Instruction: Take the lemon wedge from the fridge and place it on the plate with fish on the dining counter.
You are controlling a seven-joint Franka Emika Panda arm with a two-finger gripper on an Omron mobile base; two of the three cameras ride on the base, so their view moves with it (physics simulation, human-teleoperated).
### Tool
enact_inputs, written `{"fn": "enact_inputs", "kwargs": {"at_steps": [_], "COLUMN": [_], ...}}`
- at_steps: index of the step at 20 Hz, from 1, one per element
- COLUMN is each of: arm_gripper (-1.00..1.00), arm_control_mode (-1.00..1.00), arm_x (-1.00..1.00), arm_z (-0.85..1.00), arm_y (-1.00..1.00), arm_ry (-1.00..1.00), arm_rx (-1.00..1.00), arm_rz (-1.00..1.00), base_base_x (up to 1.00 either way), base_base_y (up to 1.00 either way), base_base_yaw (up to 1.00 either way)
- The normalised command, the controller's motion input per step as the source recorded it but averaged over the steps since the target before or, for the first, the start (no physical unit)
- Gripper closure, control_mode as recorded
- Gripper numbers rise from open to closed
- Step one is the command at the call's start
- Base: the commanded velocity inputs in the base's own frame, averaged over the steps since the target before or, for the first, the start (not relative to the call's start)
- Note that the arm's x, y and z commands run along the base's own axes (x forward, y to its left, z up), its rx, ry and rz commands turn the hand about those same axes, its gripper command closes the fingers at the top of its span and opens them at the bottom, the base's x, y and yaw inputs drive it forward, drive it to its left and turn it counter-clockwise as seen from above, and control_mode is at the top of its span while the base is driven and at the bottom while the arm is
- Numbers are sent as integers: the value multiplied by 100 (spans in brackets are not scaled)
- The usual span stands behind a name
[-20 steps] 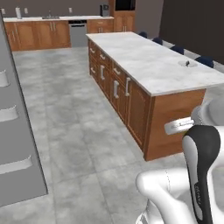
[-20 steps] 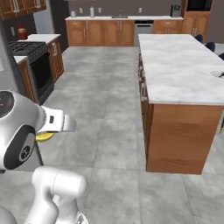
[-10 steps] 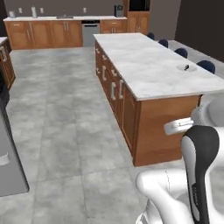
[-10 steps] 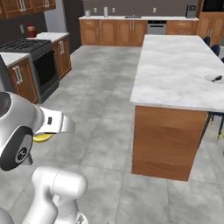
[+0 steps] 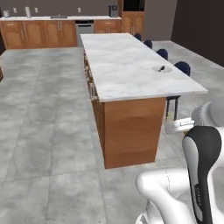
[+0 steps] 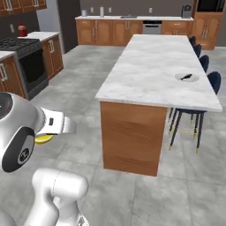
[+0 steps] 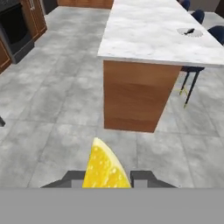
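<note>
Gripper (image 7: 107, 178) clamped on the lemon wedge (image 7: 104, 166), which sits between the two dark finger tips, pointed end up, held over grey tile floor (image 7: 57, 109). In the right base view a sliver of the yellow wedge shows under the white hand. Ahead stands the dining counter (image 7: 153, 30), marble top on a wood base. Plate with fish (image 7: 189, 32) lies toward the near end of its top, near the edge with dark blue stools (image 6: 215, 80). Black stove (image 6: 24, 59) off to one side.
</note>
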Motion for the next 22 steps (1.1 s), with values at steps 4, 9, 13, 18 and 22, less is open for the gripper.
{"fn": "enact_inputs", "kwargs": {"at_steps": [4, 9, 13, 18, 22], "arm_gripper": [100, 100, 100, 100, 100], "arm_control_mode": [100, 100, 100, 100, 100], "arm_x": [0, 0, 0, 0, 0], "arm_z": [0, 0, 0, 0, 0], "arm_y": [0, 0, 0, 0, 0], "arm_ry": [0, 0, 0, 0, 0], "arm_rx": [0, 0, 0, 0, 0], "arm_rz": [0, 0, 0, 0, 0], "base_base_x": [-1, 9, 65, 94, 100], "base_base_y": [-100, -100, -100, -100, -100], "base_base_yaw": [0, 0, 0, 0, 0]}}
